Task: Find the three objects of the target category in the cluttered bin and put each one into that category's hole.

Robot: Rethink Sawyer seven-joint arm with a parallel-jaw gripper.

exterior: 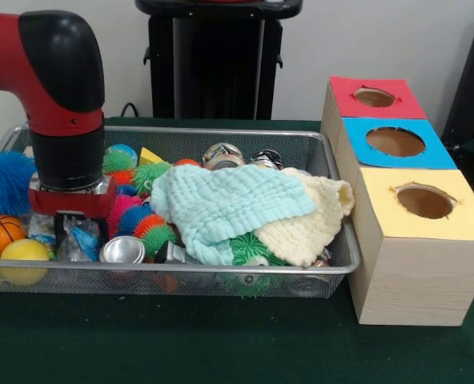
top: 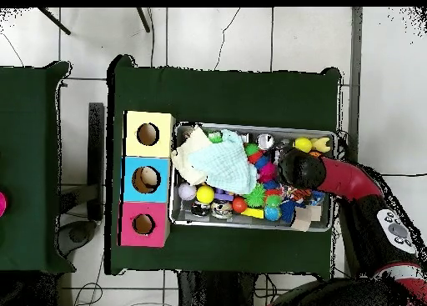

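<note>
Now, what we see, item by item:

Arm: we find the red and black arm reaching down into the cluttered bin, over the end of it farthest from the boxes.

Gripper: the gripper is sunk among the toys there; we can tell that it is set open, its fingers spread apart.

Bin: it lies along the middle of the green table, its short end just beside the row of boxes.

Cloths: we see a mint cloth lying over a cream cloth, heaped at the bin's box end.

Other contents: spiky balls in several colours, a small basketball, a yellow ball and a silver can near the front rim.

Hole: the hole sits in the blue top of the middle box, between the red-topped box toward the table's far edge and the yellow-topped box toward the near edge.

Inside the bin: a blue spiky ball sits toward its far end.
</note>
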